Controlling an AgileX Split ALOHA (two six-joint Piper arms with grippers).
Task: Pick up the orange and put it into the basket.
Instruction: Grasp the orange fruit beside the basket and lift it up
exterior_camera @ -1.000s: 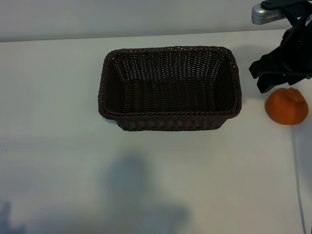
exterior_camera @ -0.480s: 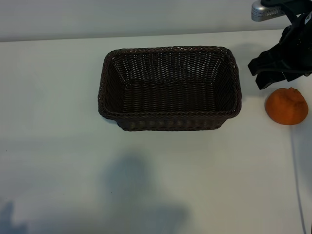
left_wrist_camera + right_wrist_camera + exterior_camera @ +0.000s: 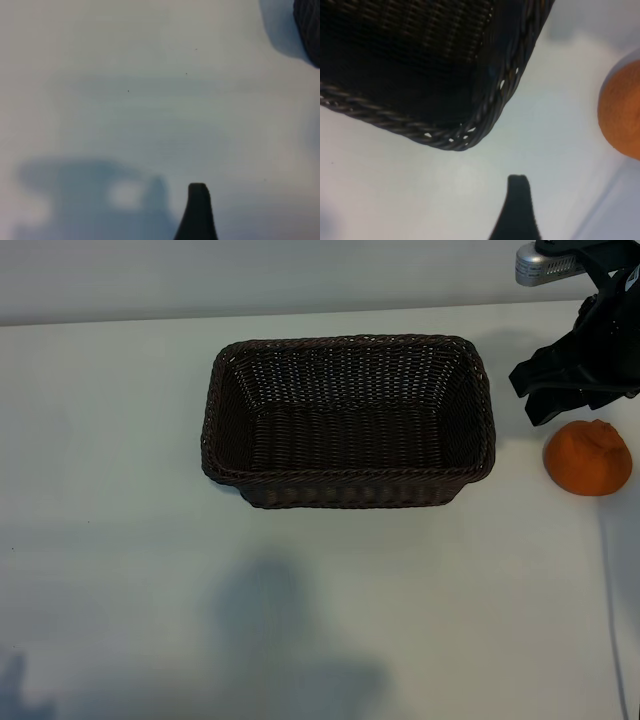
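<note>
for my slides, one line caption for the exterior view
Right claw open above the orange, beside the empty basket.

Even, cool light; soft shadows; blurry wrist views.

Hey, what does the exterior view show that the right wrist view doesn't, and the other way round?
Only the exterior view shows the whole basket, empty, the whole orange on the table beside it, and the right gripper just behind the orange. Only the right wrist view shows one gripper fingertip over bare table between basket corner and orange. Both show basket, orange and table, with the orange outside the basket. The left gripper appears in neither.
</note>
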